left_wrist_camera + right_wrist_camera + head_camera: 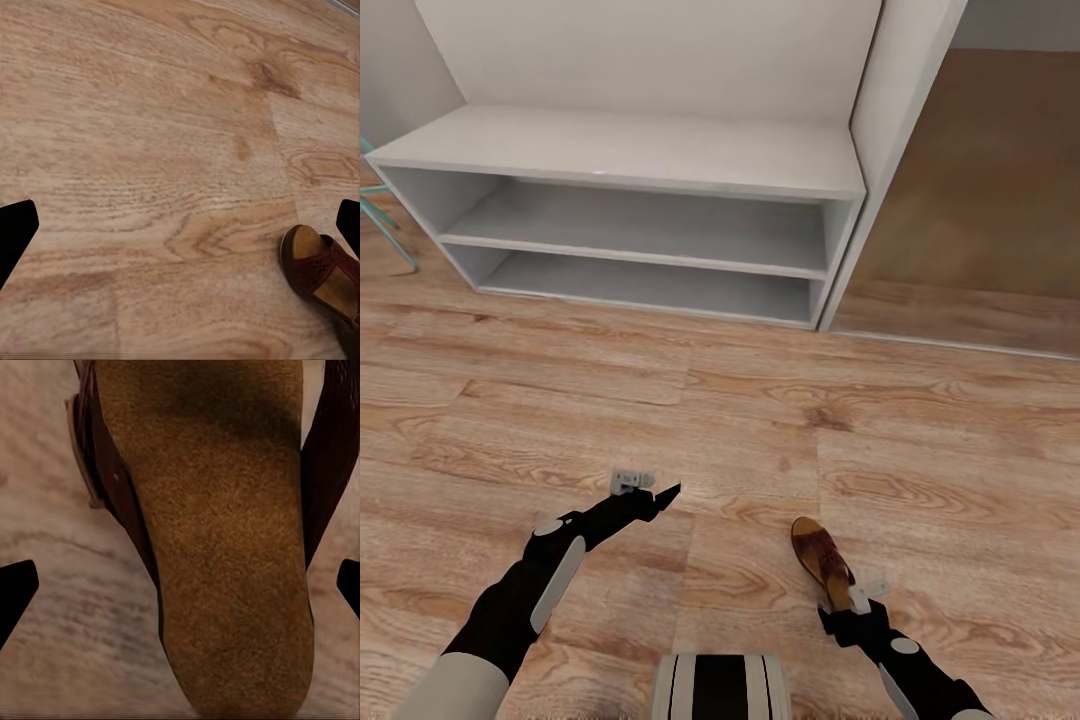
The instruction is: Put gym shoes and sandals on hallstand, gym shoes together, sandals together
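Facing the pale hallstand (630, 150) across the wood-plank corridor floor (760, 420), both arms lowered toward the boards. Seen on the floor near the right arm: one brown sandal (822, 562), lying flat with its toe end pointing toward the hallstand and its heel end just at the right tool (857, 603). From the right wrist view, sandal (217, 555) close up, tan cork-like footbed running between the two dark fingertips (15, 592) at the picture's edges, dark brown strap sides flanking it; fingertips spread wide, either side of the sandal and clear of it, nothing clamped. Whether the tool touches the heel cannot be told from the head view.

Held above bare planks well to the left of the sandal, the left tool (660, 495), pointing toward the sandal's side of the floor. In the left wrist view, fingertips (16, 232) far apart at both edges, gripping nothing, with wood grain (150, 150) between them and the same sandal (322, 274) showing at one corner, strap and tan insole visible.

Standing on the floor against the rear wall, the hallstand with its wide bench (650, 135) on top and two low open shelves (640, 225) beneath, all bare in what shows. Adjoining it on the right, a tall panel (980, 200) reflecting brown floor tones. Poking in at the left edge, teal legs (385, 215) of some piece of furniture.
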Robot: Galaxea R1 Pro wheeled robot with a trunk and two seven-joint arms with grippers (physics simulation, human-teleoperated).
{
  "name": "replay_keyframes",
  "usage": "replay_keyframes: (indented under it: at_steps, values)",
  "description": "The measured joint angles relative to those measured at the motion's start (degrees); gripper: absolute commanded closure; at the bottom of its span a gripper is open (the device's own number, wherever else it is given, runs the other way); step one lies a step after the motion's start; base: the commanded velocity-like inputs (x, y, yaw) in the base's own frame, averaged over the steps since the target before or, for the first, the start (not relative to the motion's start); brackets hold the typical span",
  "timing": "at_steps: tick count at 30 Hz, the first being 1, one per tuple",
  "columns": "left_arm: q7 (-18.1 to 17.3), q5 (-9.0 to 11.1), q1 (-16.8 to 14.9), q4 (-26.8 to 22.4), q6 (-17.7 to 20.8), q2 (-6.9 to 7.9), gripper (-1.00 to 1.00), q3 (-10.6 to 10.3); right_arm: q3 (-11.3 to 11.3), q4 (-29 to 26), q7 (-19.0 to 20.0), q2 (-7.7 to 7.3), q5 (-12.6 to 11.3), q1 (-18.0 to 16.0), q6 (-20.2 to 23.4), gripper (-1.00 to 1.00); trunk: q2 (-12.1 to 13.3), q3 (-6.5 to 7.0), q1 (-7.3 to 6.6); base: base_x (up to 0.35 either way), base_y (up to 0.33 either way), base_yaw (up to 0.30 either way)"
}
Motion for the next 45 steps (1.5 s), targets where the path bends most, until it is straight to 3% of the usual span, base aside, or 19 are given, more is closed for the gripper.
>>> replay_keyframes:
  at_steps: [5,40,45]
  values:
    - [0.0,0.0,0.0,0.0,0.0,0.00,-1.00,0.0,0.0,0.0,0.0,0.00,0.0,0.0,0.0,-1.00,-0.1,-1.24,0.10,0.000,0.000,0.000]
    - [0.0,0.0,0.0,0.0,0.0,0.00,-1.00,0.0,-0.1,-0.1,-0.1,0.01,-0.1,0.0,0.0,-1.00,-0.1,-1.62,0.10,0.000,0.000,-0.043]
    - [0.0,0.0,0.0,0.0,0.0,0.00,-1.00,0.0,-0.1,-0.1,-0.1,0.00,-0.1,0.0,0.0,-1.00,-0.1,-2.72,0.23,0.000,0.000,-0.005]
